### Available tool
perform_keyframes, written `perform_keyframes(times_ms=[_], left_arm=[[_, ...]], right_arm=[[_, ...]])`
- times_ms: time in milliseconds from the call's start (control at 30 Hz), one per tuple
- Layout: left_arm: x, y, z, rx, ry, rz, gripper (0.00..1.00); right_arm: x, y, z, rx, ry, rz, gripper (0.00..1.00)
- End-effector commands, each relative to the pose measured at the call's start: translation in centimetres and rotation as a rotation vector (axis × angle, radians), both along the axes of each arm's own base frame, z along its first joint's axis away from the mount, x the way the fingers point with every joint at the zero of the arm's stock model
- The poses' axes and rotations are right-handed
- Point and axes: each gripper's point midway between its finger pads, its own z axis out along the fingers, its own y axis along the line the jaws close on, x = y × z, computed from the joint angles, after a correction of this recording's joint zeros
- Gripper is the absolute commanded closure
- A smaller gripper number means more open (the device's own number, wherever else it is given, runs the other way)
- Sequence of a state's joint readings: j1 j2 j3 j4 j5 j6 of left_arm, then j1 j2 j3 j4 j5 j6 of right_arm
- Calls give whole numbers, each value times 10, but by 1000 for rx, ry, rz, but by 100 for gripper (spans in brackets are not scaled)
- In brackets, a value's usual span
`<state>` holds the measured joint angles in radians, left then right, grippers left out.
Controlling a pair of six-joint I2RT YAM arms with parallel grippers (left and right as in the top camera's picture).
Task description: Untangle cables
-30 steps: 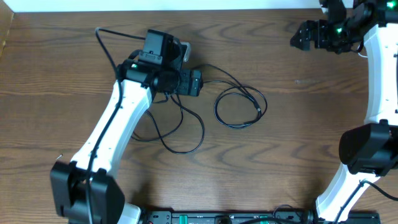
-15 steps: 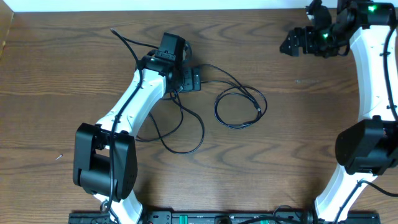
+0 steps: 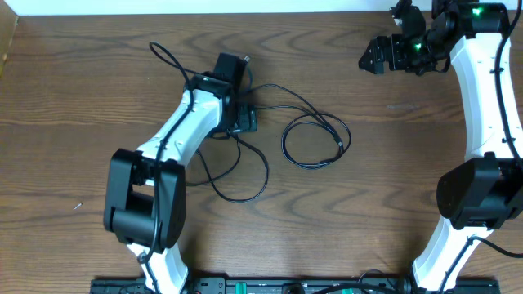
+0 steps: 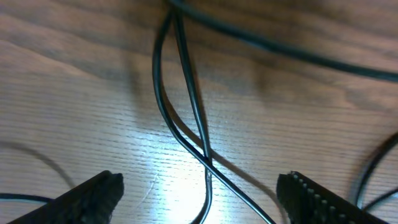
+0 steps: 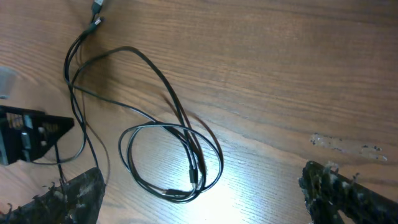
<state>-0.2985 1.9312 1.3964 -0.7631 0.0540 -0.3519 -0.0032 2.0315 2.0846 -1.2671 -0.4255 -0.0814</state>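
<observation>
At least two black cables (image 3: 284, 145) seen, lying mid-worktop (image 3: 409, 171) toward the far edge: one coiled loop, two strands crossing leftward. Two tools. Left tool (image 4: 202, 190) low over that crossing, fingers (image 4: 99, 193) wide apart, gripping nothing. Right tool (image 5: 205, 199) by the far right corner, spread wide, empty. Bare wood toward right and near edges.
</observation>
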Motion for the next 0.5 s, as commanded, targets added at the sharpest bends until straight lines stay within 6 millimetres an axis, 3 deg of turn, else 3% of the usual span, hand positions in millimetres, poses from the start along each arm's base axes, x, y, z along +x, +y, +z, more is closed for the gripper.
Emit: perform_keyframes(times_ms=[0, 200, 467], left_arm=[[-5, -2, -14, -10, 37, 22, 20], [7, -5, -27, -13, 15, 23, 31], [10, 1, -49, 27, 32, 32, 34]], right_arm=[[-4, 7, 4, -5, -13, 24, 2], [-4, 8, 4, -5, -11, 26, 3], [-4, 8, 4, -4, -10, 26, 3]])
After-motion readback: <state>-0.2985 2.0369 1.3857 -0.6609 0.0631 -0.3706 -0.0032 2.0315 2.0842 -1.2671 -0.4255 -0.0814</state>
